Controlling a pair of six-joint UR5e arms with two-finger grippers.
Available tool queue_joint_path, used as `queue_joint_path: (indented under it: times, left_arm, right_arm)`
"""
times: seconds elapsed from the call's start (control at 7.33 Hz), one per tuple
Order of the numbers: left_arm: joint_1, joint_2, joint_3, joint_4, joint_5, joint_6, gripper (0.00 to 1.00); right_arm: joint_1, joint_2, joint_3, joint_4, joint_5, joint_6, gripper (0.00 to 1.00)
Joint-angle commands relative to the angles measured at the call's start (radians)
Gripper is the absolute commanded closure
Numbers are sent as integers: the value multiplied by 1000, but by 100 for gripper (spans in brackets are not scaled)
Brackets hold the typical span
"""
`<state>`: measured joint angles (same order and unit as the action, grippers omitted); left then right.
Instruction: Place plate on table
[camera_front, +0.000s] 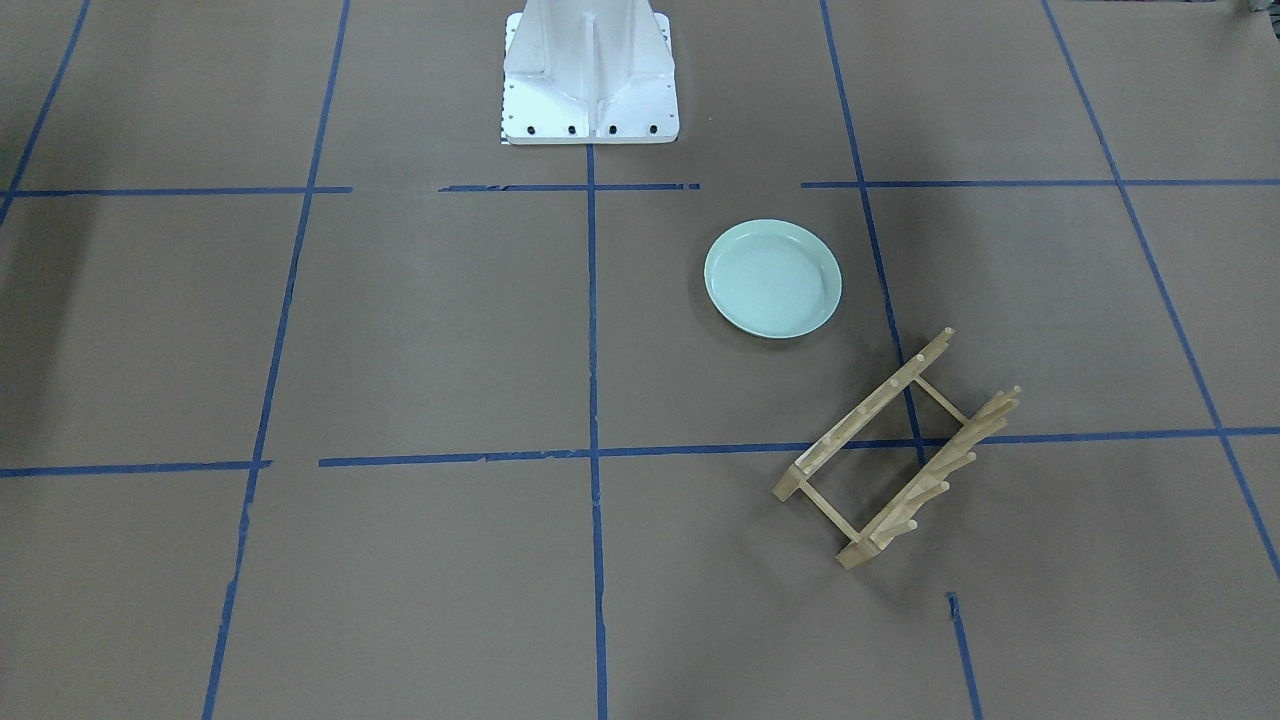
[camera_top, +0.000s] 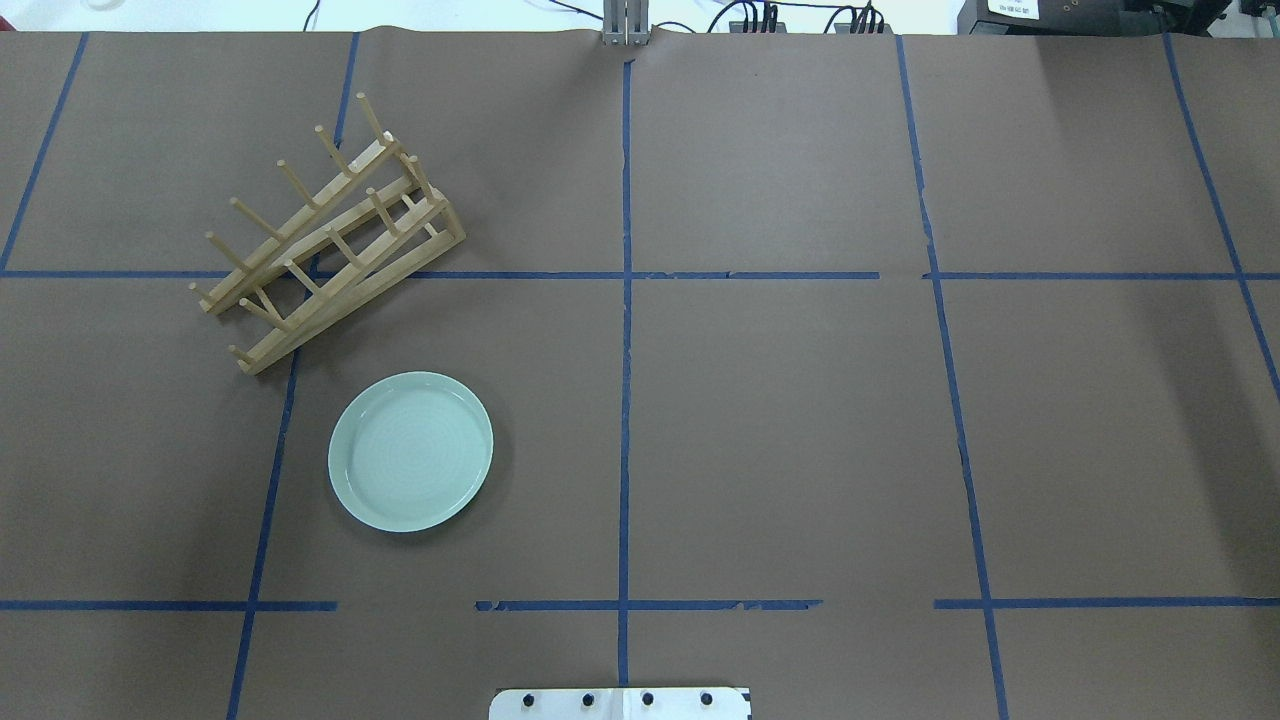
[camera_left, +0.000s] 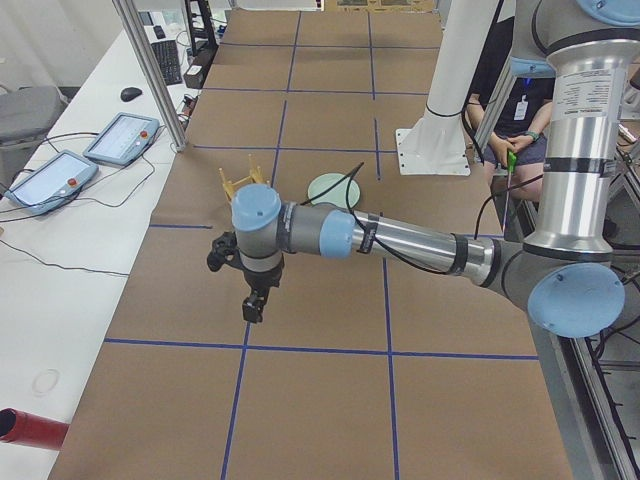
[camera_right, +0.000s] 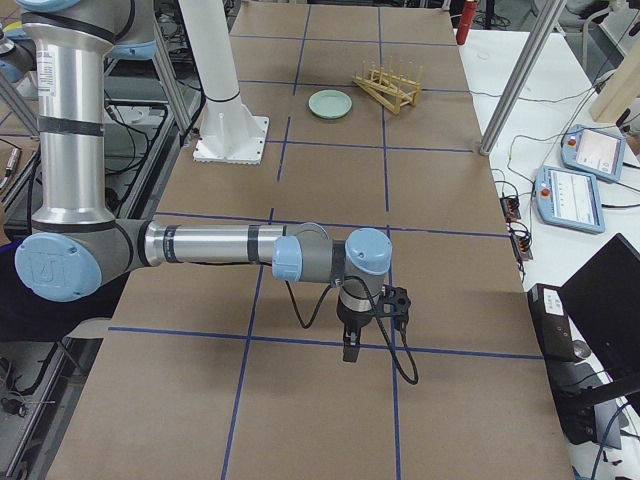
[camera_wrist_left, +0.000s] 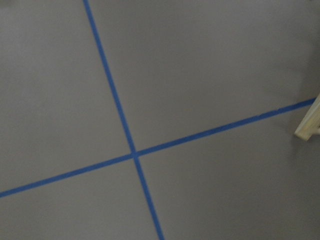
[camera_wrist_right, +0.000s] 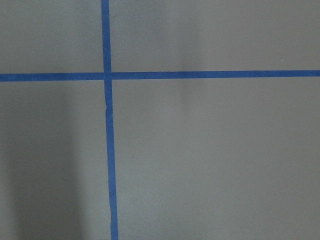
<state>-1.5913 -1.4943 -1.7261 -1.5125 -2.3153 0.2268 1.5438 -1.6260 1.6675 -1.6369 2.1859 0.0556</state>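
Plate (camera_top: 410, 451), one, apparently flat on table (camera_top: 800, 450), one rack (camera_top: 330, 235)

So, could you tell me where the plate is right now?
The plate lies flat on the table in the overhead view's left half, just nearer the robot than the wooden rack and not touching it.

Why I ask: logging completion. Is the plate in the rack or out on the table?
Out: the plate lies flat on the table, apart from the wooden rack, whose slots hold nothing.
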Motion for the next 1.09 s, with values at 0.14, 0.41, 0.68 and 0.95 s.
queue_joint_path:
  times: [0.14, 0.41, 0.68, 0.95]
  left_arm:
    - [-10, 14, 45, -2, -23, -15, 0]
    - [-10, 12, 49, -5, -24, -113, 0]
    - [-10, 14, 51, -5, -23, -123, 0]
    - [-9, 12, 52, -3, -23, -124, 0]
  right_arm:
    - [1, 0, 0, -1, 0, 0, 0]
    - [-1, 0, 0, -1, 0, 0, 0]
    - [-1, 0, 0, 0, 0, 0, 0]
    - [-1, 0, 0, 0, 0, 1, 0]
